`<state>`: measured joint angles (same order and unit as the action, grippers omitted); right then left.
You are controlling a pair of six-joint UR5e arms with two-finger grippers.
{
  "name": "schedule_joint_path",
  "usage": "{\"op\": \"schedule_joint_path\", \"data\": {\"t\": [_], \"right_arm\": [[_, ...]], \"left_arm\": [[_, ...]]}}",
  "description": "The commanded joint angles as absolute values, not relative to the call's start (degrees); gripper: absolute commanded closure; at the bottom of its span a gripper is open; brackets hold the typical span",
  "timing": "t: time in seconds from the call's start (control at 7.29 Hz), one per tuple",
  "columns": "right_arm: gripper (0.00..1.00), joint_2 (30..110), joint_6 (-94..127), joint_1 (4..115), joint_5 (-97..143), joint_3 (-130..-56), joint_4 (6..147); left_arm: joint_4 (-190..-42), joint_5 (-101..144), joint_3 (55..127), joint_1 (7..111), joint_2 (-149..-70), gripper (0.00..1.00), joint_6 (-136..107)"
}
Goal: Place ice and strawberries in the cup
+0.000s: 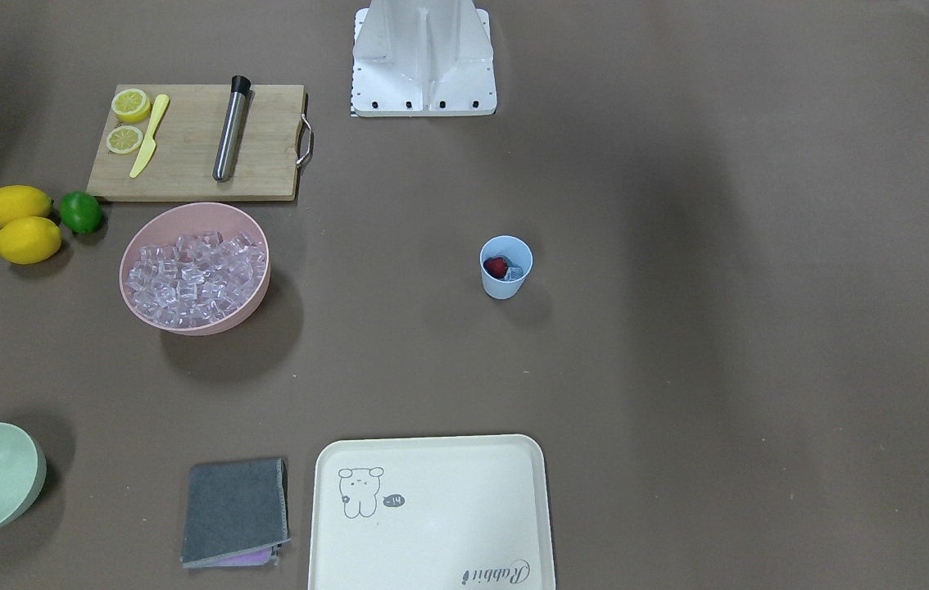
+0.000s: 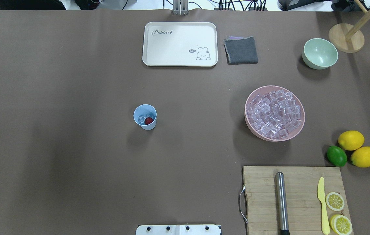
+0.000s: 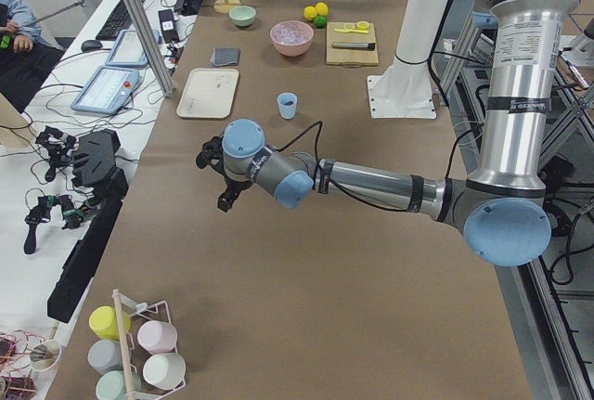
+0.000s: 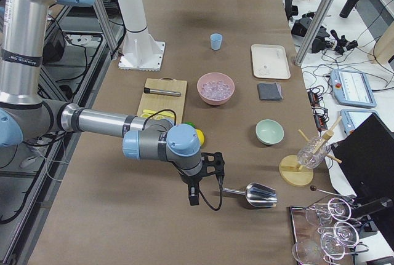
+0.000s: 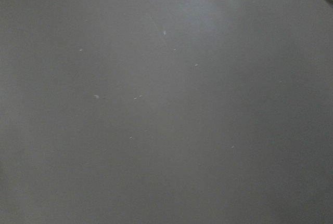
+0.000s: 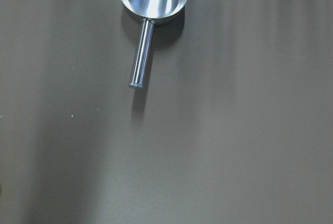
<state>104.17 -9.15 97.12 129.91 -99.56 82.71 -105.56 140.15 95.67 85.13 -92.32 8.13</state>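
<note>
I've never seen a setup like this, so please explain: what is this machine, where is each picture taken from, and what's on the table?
It's a robot with two arms at a table. Two pictures look down from above, two from the table's ends, two from cameras on the wrists. The left hand and right hand hold nothing visible. A blue cup holds ice and a strawberry; a pink bowl holds an ice pile; a metal scoop lies near the right hand.

light blue cup (image 1: 505, 274), dark red strawberry (image 1: 496, 266)
</note>
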Motion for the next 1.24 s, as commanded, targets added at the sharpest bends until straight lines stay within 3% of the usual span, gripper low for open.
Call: {"op": "schedule_joint_path", "data": {"t": [0.0, 0.27, 1.1], "right_arm": [[0.0, 104.24, -9.23, 97.12, 129.9, -99.49, 82.62], [0.0, 104.5, -9.93, 97.12, 129.99, -99.23, 82.62], [0.0, 104.85, -9.05, 97.21, 129.99, -97.29, 82.71]], "left_arm": [[-88.66, 137.05, 95.71, 92.34, -92.2, 0.02, 24.22], [-78.62, 131.15, 95.89, 93.25, -89.83, 0.02, 24.26], [-81.12, 131.4, 96.5, 95.8, -87.63, 0.02, 23.73]]}}
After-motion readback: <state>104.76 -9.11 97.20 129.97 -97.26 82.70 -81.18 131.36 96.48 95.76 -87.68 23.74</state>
